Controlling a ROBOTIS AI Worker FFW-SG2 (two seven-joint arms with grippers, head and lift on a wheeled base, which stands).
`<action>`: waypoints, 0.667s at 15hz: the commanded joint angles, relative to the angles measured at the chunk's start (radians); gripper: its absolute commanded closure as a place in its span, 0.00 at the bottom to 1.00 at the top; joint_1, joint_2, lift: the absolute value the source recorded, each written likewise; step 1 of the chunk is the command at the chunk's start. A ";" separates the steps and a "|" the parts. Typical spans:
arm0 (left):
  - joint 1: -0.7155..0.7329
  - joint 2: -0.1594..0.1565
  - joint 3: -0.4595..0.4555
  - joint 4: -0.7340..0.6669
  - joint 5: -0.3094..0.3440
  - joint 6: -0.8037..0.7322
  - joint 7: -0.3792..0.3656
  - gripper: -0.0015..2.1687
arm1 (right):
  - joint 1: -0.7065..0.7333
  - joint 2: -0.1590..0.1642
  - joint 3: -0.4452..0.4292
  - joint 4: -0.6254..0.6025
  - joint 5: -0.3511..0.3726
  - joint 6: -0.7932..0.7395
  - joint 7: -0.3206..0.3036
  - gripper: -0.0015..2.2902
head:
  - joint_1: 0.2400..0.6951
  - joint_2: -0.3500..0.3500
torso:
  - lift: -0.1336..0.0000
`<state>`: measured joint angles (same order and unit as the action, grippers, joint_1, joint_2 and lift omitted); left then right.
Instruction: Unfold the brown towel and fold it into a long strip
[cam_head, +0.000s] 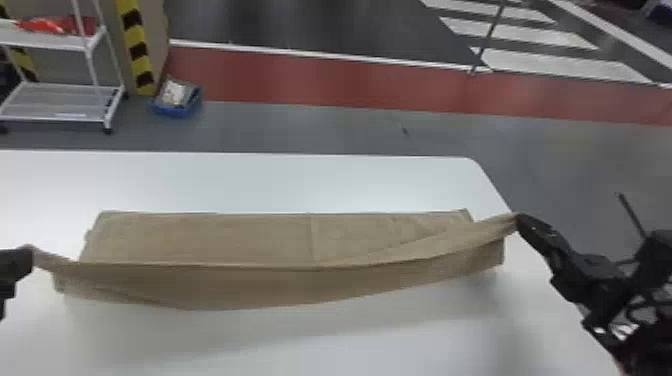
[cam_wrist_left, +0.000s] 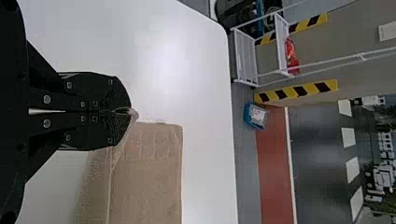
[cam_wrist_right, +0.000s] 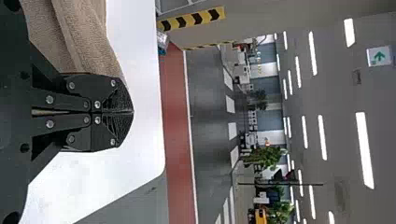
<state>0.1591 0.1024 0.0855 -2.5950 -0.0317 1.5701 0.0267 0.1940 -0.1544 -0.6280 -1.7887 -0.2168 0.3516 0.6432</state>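
Note:
The brown towel (cam_head: 200, 237) lies as a long band across the white table, its near edge raised between my two grippers. My left gripper (cam_head: 31, 255) holds the towel's left corner at the head view's left edge. In the left wrist view my left gripper (cam_wrist_left: 125, 112) is shut on a pinch of the towel (cam_wrist_left: 149, 172). At the towel's right end, my right gripper (cam_head: 518, 220) grips the other corner, above the table's right edge. My right gripper (cam_wrist_right: 127, 112) has its fingers closed together in the right wrist view, beside the towel (cam_wrist_right: 84, 37). The lifted part sags between them.
The white table (cam_head: 280, 180) has its right edge running under my right arm. Beyond its far edge, a white shelf cart (cam_head: 60, 100) and a blue bin (cam_head: 177, 102) stand on the floor at the left.

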 joint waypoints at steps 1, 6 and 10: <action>-0.055 0.003 -0.016 0.088 -0.028 0.001 -0.001 0.92 | -0.062 -0.030 0.010 0.078 0.004 0.013 -0.010 0.62 | 1.00 0.20 | 0.08; -0.199 0.002 -0.061 0.315 -0.031 0.001 0.001 0.92 | -0.226 -0.099 0.082 0.279 0.033 0.114 -0.013 0.62 | 1.00 0.21 | 0.08; -0.268 0.000 -0.082 0.441 -0.031 -0.049 0.010 0.92 | -0.300 -0.100 0.129 0.347 0.089 0.111 -0.016 0.62 | 1.00 0.23 | 0.08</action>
<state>-0.0930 0.1030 0.0074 -2.1894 -0.0629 1.5458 0.0317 -0.0812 -0.2530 -0.5120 -1.4649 -0.1439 0.4640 0.6276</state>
